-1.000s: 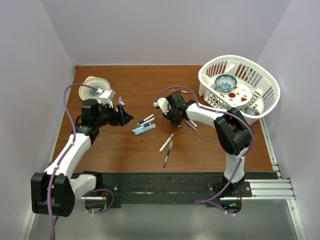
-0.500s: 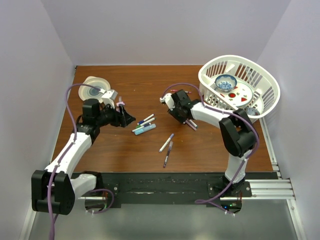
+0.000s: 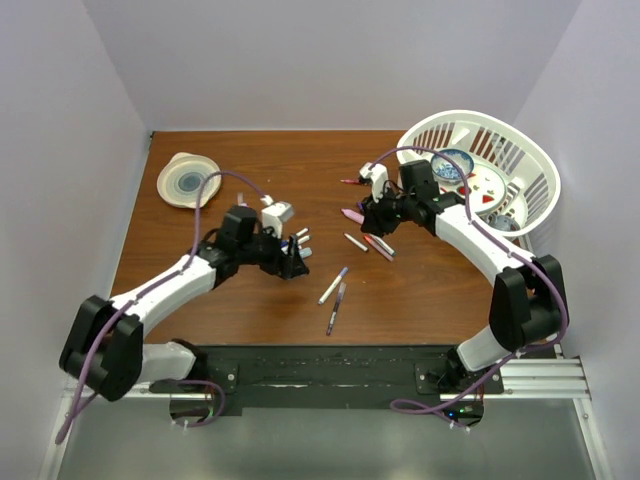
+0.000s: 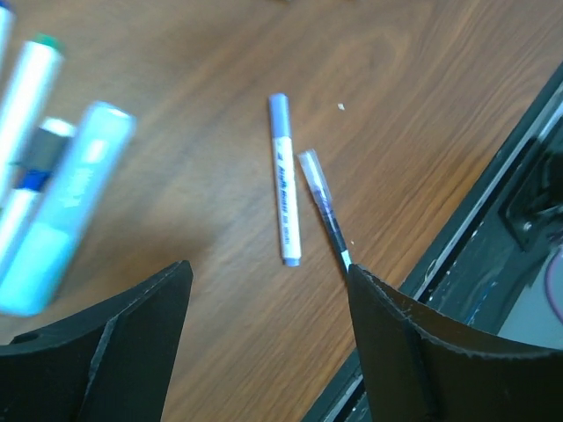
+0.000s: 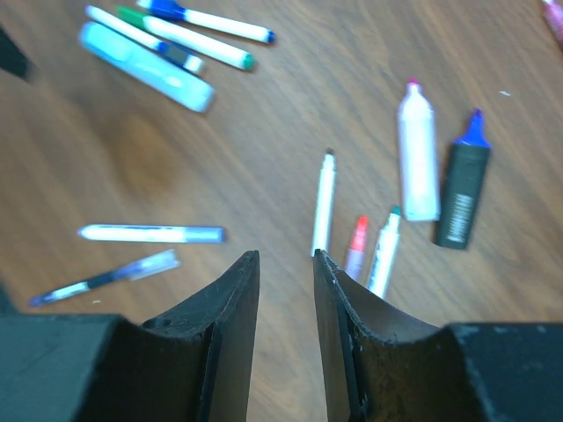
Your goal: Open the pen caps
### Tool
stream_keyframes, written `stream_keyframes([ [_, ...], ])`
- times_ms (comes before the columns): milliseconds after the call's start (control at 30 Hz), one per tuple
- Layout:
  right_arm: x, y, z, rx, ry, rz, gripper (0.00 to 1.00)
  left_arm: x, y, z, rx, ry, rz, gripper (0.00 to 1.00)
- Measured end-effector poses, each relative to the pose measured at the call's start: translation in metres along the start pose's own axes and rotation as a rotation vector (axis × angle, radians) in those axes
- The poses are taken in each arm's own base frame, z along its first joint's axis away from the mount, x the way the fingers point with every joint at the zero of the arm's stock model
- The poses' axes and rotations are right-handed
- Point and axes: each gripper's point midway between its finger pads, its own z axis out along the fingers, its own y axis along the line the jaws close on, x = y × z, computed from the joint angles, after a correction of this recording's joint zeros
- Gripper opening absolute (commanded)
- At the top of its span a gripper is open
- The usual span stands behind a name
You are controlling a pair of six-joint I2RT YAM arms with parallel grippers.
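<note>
My left gripper hangs wide open and empty, with a white pen at frame centre just beyond it. The right gripper is parted a narrow slit, holding nothing. I'd pinch that pen mid-length, then pull its cap straight off.

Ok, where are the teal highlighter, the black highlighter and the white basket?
teal highlighter (image 5: 145, 66), right wrist view, middle of its barrel.
black highlighter (image 5: 462, 202), right wrist view, on its dark barrel.
white basket (image 3: 520, 160), top external view, slatted inner wall.
</note>
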Motion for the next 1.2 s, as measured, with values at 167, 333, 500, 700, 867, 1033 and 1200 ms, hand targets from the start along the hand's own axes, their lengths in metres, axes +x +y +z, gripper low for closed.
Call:
stream_keyframes([
  [167, -0.001, 0.014, 0.000, -0.083, -0.024, 0.026, 0.35, 0.026, -0.020, 0.038, -0.064, 0.131, 0.057, 0.62],
  [333, 0.001, 0.020, 0.000, -0.123, -0.034, 0.046, 0.36, 0.033, -0.024, 0.065, -0.174, 0.211, 0.118, 0.53],
  [500, 0.000, 0.017, -0.004, -0.129, -0.047, 0.068, 0.36, 0.034, -0.025, 0.080, -0.249, 0.245, 0.163, 0.47],
  [700, -0.005, 0.015, -0.011, -0.127, -0.071, 0.079, 0.36, 0.056, -0.021, 0.092, -0.297, 0.319, 0.193, 0.39],
  [867, -0.008, 0.015, -0.013, -0.135, -0.084, 0.081, 0.36, 0.068, -0.021, 0.099, -0.319, 0.364, 0.206, 0.29],
  [1033, -0.007, 0.015, -0.014, -0.137, -0.085, 0.090, 0.36, 0.069, -0.018, 0.101, -0.372, 0.360, 0.213, 0.11],
  [1200, -0.005, 0.014, -0.014, -0.138, -0.085, 0.096, 0.35, 0.062, -0.007, 0.098, -0.475, 0.318, 0.224, 0.00],
])
